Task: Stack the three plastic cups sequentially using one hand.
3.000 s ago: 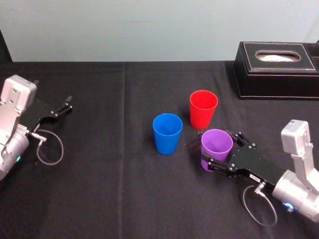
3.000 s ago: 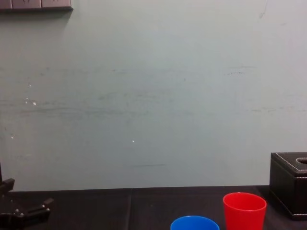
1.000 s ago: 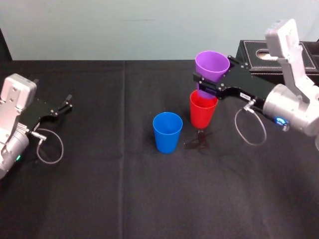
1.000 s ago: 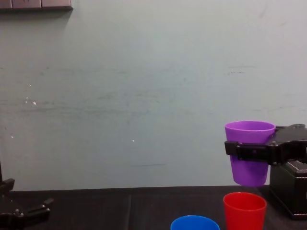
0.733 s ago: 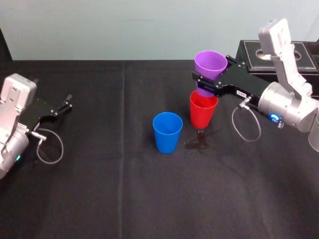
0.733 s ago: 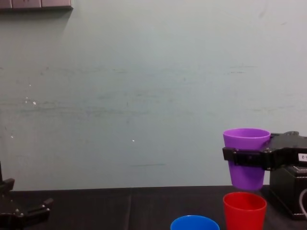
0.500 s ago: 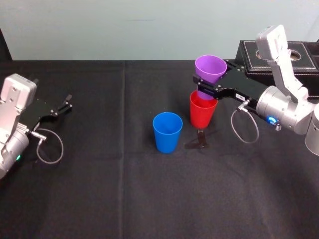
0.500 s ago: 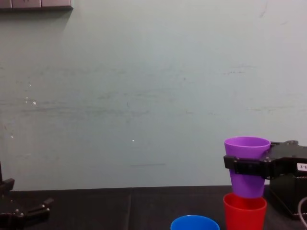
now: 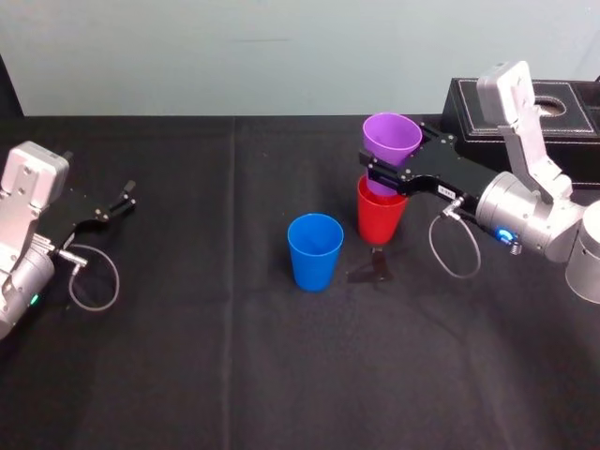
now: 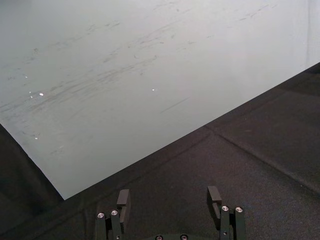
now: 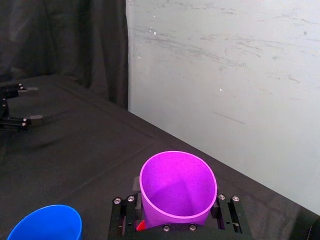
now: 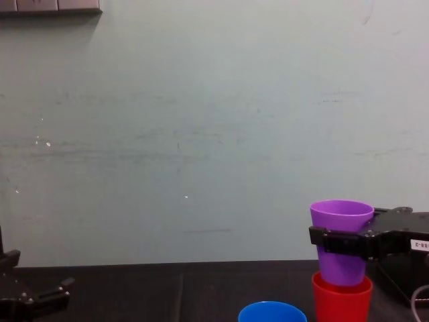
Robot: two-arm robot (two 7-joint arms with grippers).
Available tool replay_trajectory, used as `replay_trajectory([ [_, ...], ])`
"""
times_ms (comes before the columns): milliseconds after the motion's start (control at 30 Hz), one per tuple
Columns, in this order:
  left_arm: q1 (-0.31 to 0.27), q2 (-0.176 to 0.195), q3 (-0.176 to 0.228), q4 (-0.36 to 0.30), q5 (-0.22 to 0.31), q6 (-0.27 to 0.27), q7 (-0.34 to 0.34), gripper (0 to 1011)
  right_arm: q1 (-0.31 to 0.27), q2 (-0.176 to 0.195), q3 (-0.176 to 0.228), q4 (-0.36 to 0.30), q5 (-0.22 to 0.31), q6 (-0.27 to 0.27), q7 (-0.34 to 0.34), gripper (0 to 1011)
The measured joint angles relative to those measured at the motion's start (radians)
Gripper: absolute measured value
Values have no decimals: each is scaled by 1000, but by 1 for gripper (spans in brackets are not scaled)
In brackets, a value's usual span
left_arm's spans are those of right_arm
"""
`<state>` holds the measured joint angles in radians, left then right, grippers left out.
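I count three plastic cups on the black tablecloth (image 9: pixel 225 356): one purple, one red, one blue. From the head view, the red cup (image 9: pixel 380 217) stands upright at about 1 o'clock from the table's middle. The purple cup (image 9: pixel 392 136) is upright with its base lowered into the red cup's mouth, most of its body above the red rim. The right gripper (image 9: pixel 382 169), reaching in from 3 o'clock, is clamped around the purple cup's middle, one finger on each side. The blue cup (image 9: pixel 315 251) stands alone at 8 o'clock of the red one, near it but not touching. There are two grippers: the left gripper (image 9: pixel 122 199) rests at the table's 9 o'clock edge, its fingers spread wide with nothing between them. One black stitched box (image 9: pixel 469 103) sits at 2 o'clock. A small white label on the right gripper is too small to read.
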<state>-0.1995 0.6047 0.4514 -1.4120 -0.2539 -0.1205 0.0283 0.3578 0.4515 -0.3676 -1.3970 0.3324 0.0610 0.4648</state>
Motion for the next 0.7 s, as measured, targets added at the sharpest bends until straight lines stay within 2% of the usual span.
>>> replay_trajectory([
  [267, 0, 0, 0, 0, 0, 0, 0, 1005, 0, -2, 0, 5, -1, -8, 1, 741],
  [567, 0, 0, 0, 0, 0, 0, 0, 1005, -1, -1, 1, 4, -1, -6, 1, 970],
  [700, 0, 0, 0, 0, 0, 0, 0, 1005, -1, -1, 1, 3, -1, -5, 1, 1003],
])
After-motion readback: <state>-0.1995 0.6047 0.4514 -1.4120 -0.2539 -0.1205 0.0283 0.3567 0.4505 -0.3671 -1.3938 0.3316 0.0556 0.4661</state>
